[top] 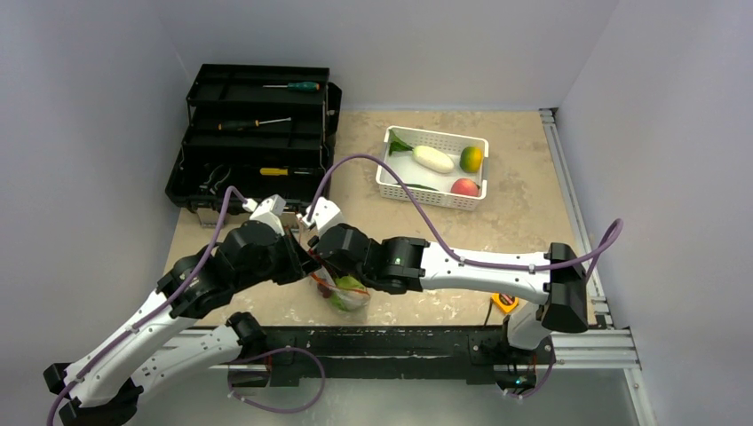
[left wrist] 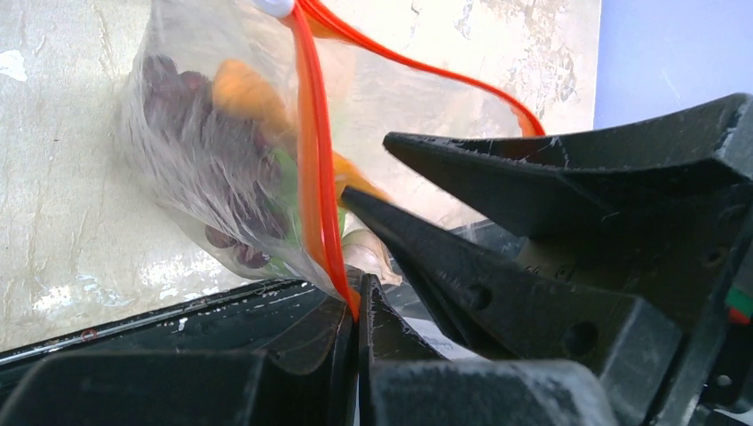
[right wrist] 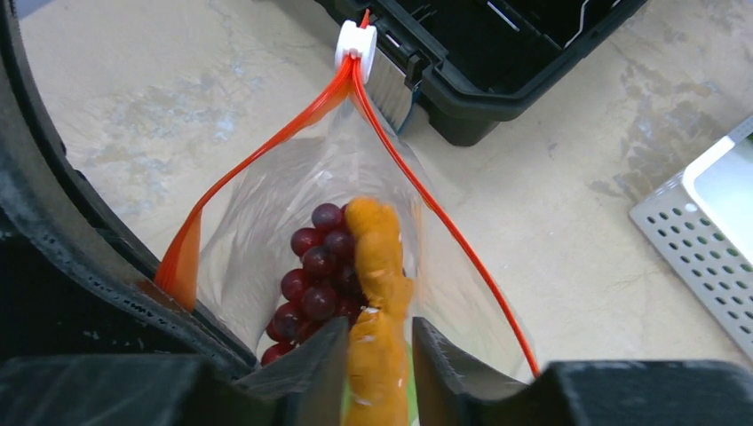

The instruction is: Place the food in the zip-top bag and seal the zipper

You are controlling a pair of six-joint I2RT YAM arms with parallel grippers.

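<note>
The clear zip-top bag (top: 344, 289) hangs between both grippers near the table's front edge. My left gripper (left wrist: 360, 288) is shut on the orange-red zipper (left wrist: 311, 160) strip at the bag's mouth and holds it up. The white slider (right wrist: 356, 40) sits at the far end of the open mouth. My right gripper (right wrist: 377, 333) is at the mouth, its jaws slightly open in front of an orange piece (right wrist: 377, 257) that reaches down into the bag. Dark purple grapes (right wrist: 311, 266) and something green lie inside. In the top view the grippers (top: 306, 257) (top: 327, 266) meet above the bag.
A black toolbox (top: 253, 133) with screwdrivers stands open at the back left, close behind the bag (right wrist: 497, 62). A white perforated basket (top: 432, 193) at the back right holds a white vegetable (top: 433, 158), an orange-green fruit (top: 471, 158) and a pink peach (top: 464, 187).
</note>
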